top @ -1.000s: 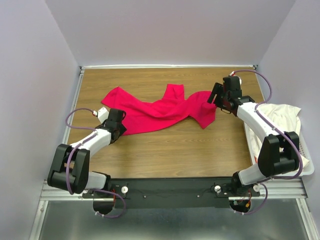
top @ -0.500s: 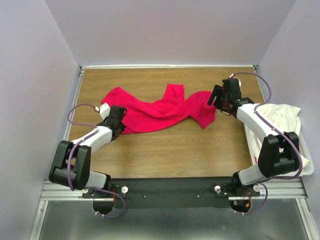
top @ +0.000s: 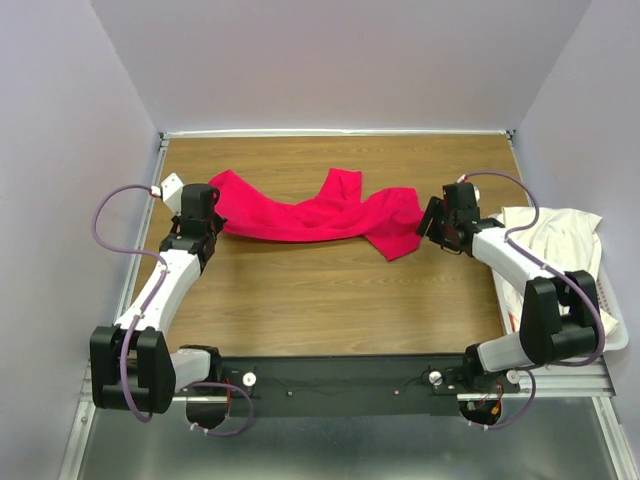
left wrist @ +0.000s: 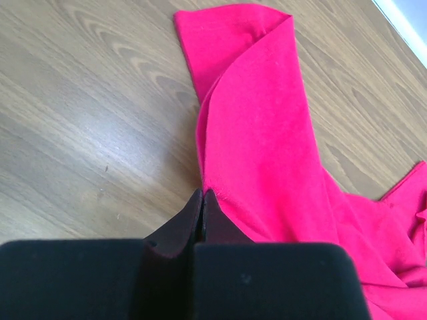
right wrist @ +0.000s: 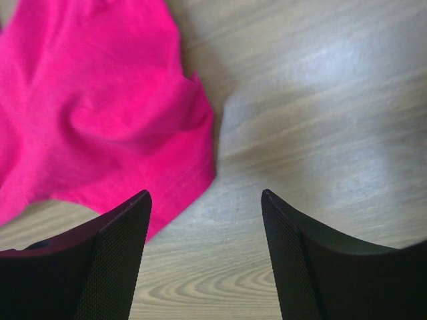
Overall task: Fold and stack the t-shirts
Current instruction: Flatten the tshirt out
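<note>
Now the left fingers (left wrist: 190, 217) pinch the red t-shirt (top: 320, 212) (its edge), while the right fingers (right wrist: 123, 223) gape beside it.

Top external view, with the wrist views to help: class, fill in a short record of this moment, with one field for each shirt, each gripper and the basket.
red t-shirt: unfolded, rumpled, stretched across the far half of the table
cream t-shirt: heaped in the laundry basket, unfolded
laundry basket: white, at the table's right edge
left gripper: shut on the red t-shirt's left edge
right gripper: open, over bare wood beside the red t-shirt's right end, holding nothing
stack: not begun
</note>
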`<state>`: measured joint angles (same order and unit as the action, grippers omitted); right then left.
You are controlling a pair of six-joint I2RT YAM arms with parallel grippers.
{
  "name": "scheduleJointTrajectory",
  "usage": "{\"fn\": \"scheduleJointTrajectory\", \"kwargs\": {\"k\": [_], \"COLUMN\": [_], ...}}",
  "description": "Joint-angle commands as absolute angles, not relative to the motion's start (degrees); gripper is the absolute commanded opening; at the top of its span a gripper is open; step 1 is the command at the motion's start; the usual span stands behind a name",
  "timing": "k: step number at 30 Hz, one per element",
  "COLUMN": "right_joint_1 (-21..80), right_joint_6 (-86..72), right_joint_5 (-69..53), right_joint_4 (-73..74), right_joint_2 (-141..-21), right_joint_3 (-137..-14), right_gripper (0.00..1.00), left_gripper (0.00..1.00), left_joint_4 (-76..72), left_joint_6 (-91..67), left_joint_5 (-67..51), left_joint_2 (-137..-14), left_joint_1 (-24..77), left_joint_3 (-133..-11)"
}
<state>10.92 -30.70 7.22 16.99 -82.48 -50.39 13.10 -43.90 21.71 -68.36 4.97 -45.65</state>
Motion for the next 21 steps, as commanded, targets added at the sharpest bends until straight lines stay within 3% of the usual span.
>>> {"fn": "scheduleJointTrajectory", "kwargs": {"k": [1, 11, 19, 21], "right_joint_1": [11.1, 11.2, 11.3, 11.4], "right_joint_6": [-32.3, -32.3, -33.0, -33.2], "right_joint_5": [3.6, 1.1, 1.8, 2.0], "right_joint_4": [13.5, 8.4, 5.8, 5.1], "right_joint_2": [-82.6, -89.1, -93.6, -94.4], "right_joint_3": [-47.2, -47.3, -47.0, -47.3], "right_gripper": [0.72, 0.63, 0.50, 0.43], "left_gripper": [0.00, 0.00, 0.00, 0.00], "left_joint_4": [14.2, 13.1, 12.6, 12.3], "left_joint_6": [-42.0, -41.4, -40.6, -40.4], "left_joint_5": [20.2, 19.1, 18.2, 17.9], "left_joint_2": [-68.1, -68.3, -68.2, -68.3], "left_joint_1": [4.4, 4.0, 3.9, 3.9], "left_joint_3": [-46.8, -46.8, -46.8, -46.7]}}
